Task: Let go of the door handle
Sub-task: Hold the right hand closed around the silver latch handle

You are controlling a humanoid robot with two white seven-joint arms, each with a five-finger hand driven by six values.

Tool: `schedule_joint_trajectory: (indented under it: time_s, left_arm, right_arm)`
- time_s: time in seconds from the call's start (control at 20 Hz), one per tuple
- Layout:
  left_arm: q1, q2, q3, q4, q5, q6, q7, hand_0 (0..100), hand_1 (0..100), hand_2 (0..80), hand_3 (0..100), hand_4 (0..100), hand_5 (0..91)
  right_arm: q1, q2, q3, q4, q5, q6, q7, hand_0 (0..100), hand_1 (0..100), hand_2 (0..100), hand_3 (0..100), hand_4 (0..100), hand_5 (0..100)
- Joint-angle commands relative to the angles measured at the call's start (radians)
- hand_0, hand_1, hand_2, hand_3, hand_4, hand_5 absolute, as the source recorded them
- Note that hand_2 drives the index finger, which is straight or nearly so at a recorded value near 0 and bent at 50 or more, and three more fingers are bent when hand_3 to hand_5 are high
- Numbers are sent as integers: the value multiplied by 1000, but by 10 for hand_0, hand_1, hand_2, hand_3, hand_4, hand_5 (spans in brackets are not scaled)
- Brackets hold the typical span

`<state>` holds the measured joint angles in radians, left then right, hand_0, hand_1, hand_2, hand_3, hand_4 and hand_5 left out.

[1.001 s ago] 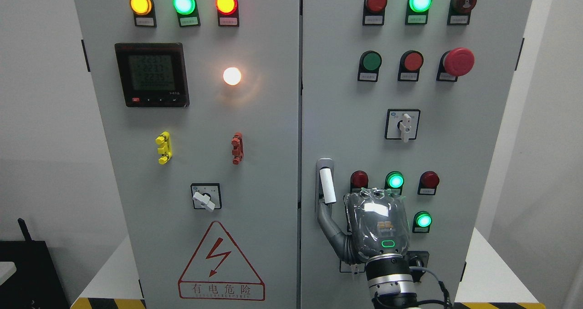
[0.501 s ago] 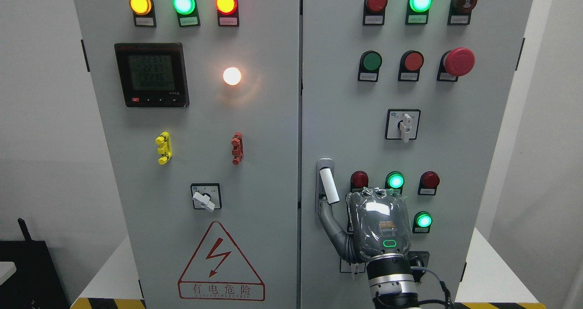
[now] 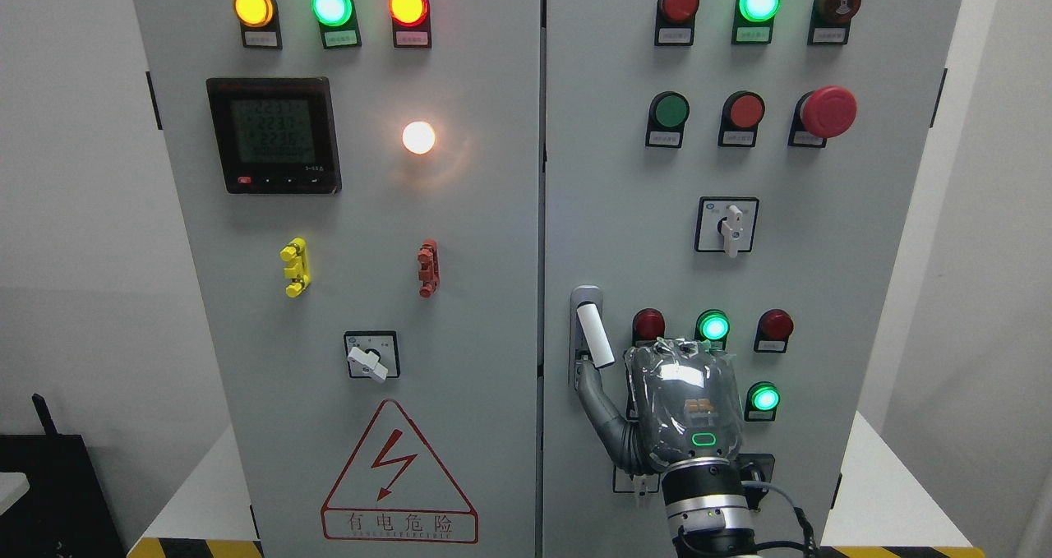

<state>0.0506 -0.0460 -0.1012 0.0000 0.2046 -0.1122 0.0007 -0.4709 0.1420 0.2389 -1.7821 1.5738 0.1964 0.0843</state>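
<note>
The right hand [image 3: 682,410] sits just beside the white door handle [image 3: 593,336], thumb stretched to its lower end and fingers hidden, grip unreadable, probably holding on

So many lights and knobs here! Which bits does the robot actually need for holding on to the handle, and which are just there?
Needed:
- door handle
- right hand, thumb by the handle's lower end

Just there:
- meter display
- emergency stop button
- rotary switch
- warning triangle
</note>
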Motion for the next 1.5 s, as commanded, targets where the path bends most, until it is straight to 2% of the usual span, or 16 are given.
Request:
schedule_joint_trajectory:
  time_s: [0.0, 1.45]
  left_arm:
    - [0, 0, 0, -31, -1, 0, 1, 120, 389, 0, 0, 0, 0]
    - [0, 0, 0, -31, -1, 0, 1, 120, 389, 0, 0, 0, 0]
  right_arm:
    - [2, 1, -1, -2, 0, 0, 0, 559, 0, 1000, 1000, 1000, 955]
    - [3, 1, -6, -8, 2, 11, 0, 599, 0, 1000, 1000, 1000, 955]
